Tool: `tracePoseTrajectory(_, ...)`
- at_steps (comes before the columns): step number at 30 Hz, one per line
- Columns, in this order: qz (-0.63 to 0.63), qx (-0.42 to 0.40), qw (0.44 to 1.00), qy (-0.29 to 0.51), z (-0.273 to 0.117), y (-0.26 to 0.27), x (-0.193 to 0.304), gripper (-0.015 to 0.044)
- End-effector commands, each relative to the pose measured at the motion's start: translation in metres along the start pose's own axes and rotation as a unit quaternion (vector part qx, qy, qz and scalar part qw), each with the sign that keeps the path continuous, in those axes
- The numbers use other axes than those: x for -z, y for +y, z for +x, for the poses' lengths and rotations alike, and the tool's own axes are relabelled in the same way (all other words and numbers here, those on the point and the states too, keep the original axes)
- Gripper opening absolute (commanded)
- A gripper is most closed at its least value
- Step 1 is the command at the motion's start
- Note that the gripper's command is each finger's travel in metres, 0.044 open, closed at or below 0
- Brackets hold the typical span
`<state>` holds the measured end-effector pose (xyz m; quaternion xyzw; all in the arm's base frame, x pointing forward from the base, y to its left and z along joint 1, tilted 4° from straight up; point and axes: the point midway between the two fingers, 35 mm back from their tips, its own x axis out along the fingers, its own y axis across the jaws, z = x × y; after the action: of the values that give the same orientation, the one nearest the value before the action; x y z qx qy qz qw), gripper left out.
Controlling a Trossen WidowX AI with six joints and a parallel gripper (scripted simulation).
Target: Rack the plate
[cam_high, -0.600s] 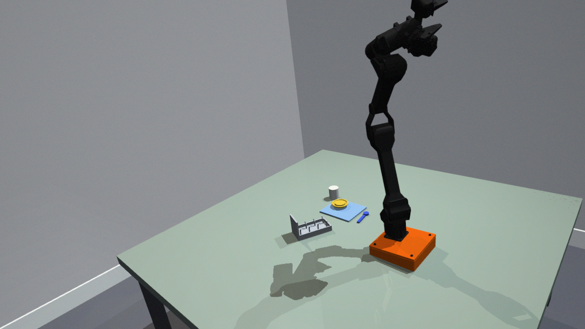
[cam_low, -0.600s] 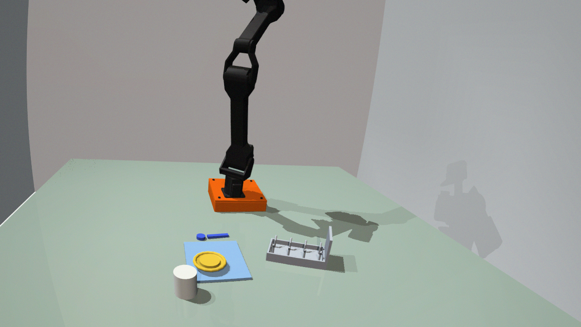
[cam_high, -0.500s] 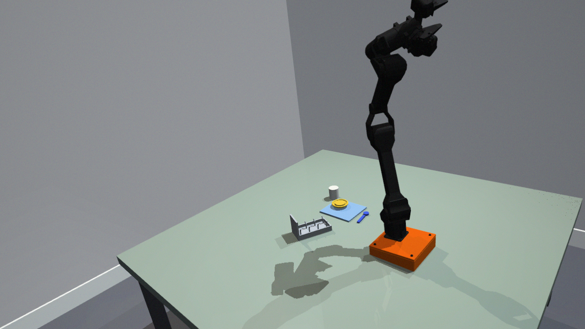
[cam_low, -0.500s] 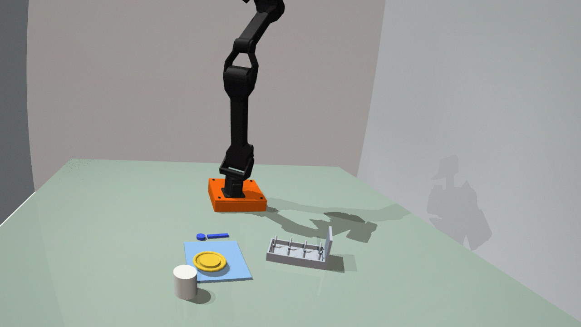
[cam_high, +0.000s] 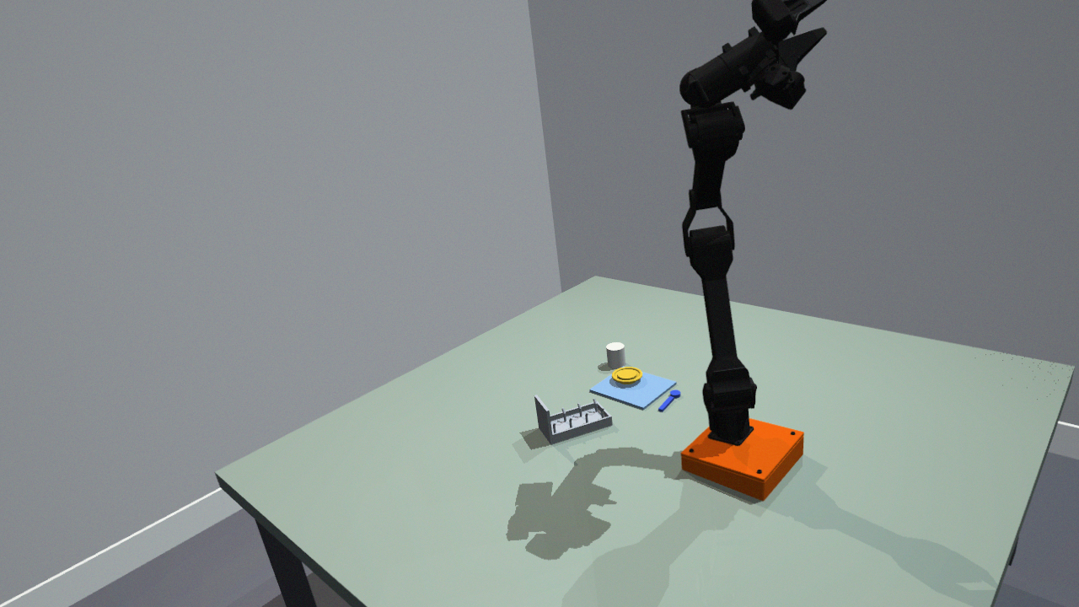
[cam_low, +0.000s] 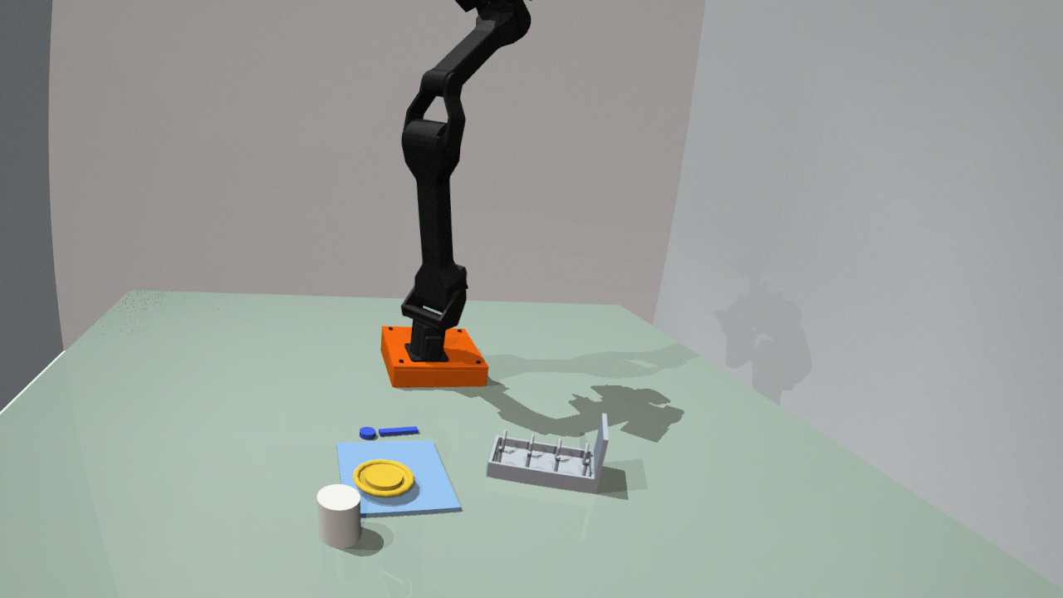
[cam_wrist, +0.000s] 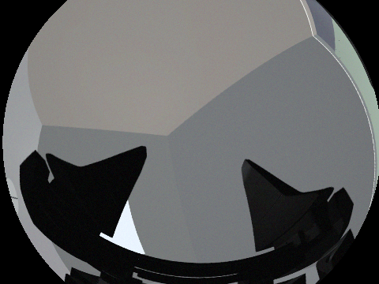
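A yellow round plate (cam_high: 626, 375) (cam_low: 383, 477) lies flat on a light blue mat (cam_high: 645, 394) (cam_low: 438, 494). A grey dish rack (cam_high: 581, 431) (cam_low: 542, 477) stands beside the mat, with short upright rails and a taller panel at one end. Its slots hold no plate. My gripper (cam_high: 824, 16) (cam_wrist: 195, 158) is open and empty, high above the table and far from plate and rack. It points up and away from them. In the exterior view the fingers are beyond the top edge. The wrist view shows mostly walls between and above the fingers.
A white cylinder (cam_high: 615, 356) (cam_low: 340, 519) stands close to the mat's corner, near the plate. A blue spoon (cam_high: 668, 401) (cam_low: 398, 431) lies beside the mat, on the side towards the arm's orange base (cam_high: 784, 468) (cam_low: 438, 377).
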<state>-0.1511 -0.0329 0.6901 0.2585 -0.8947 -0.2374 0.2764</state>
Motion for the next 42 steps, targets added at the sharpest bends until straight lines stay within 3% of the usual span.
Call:
tracePoseTrajectory(1, 0.03, -0.037, 0.999, -0.008, -0.006, 0.019, -0.011, 0.04)
tracePoseTrajectory(20, 0.141, -0.19, 0.971, -0.019, -0.049, 0.084, -0.043, 0.04)
tracePoseTrajectory(32, 0.235, -0.332, 0.914, 0.0, -0.112, 0.14, -0.068, 0.04)
tracePoseTrajectory(42, 0.243, -0.45, 0.858, 0.042, -0.176, 0.172, -0.069, 0.04)
